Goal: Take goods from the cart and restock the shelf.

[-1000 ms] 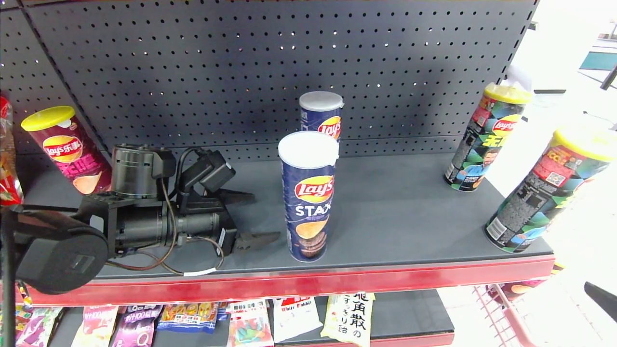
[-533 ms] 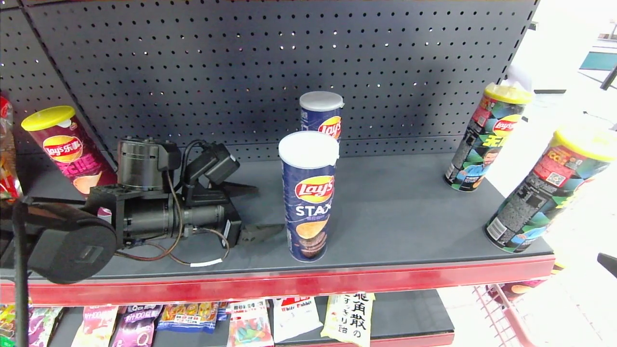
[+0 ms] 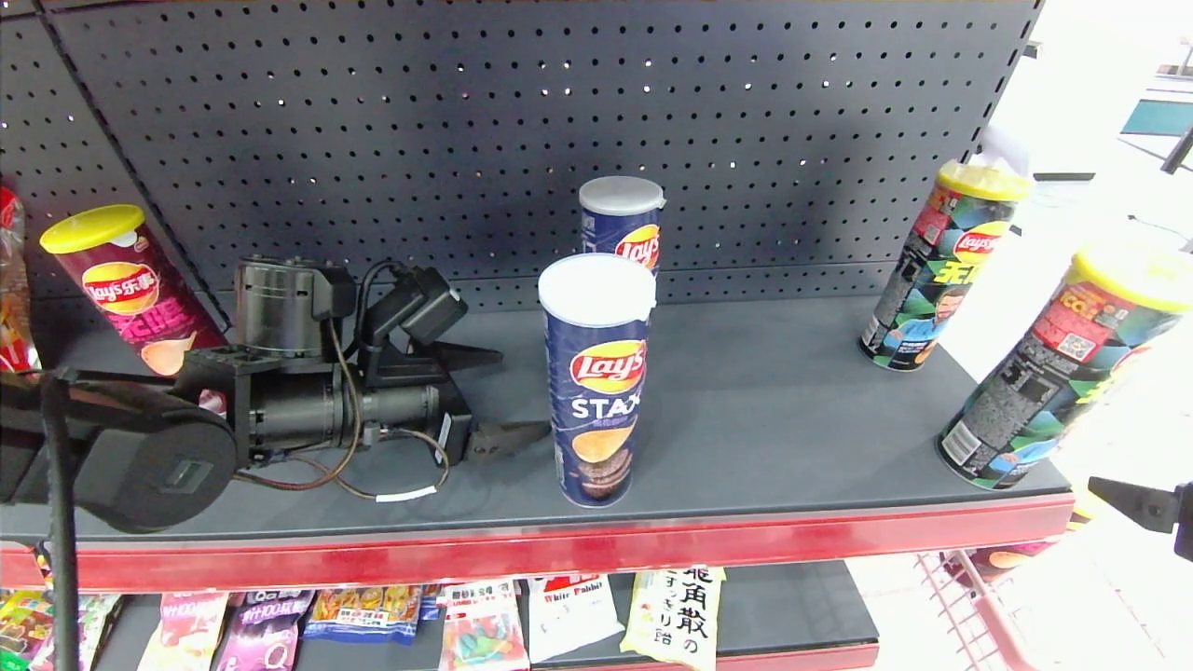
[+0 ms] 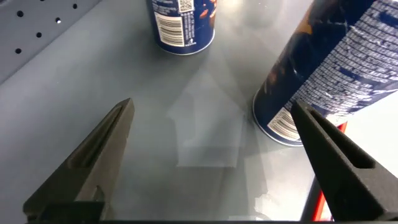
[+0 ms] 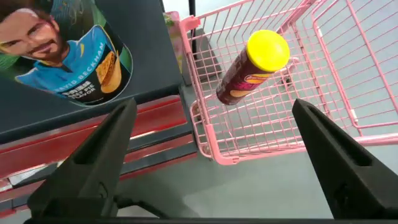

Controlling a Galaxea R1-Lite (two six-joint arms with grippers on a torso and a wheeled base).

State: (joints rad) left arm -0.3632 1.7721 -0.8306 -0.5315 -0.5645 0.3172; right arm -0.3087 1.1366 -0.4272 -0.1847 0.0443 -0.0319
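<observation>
Shelf, front edge: my left tool, open and empty, has drifted slightly inward beside the front blue can, while my right tool, likewise open and empty, has come down over the cart, where the maroon can probably comes next.

Left gripper has edged back from the shelf's front edge. Right gripper has come in near its front right corner.

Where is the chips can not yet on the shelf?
In the right wrist view, the maroon can lies in the pink cart, beside the right end of the shelf.
</observation>
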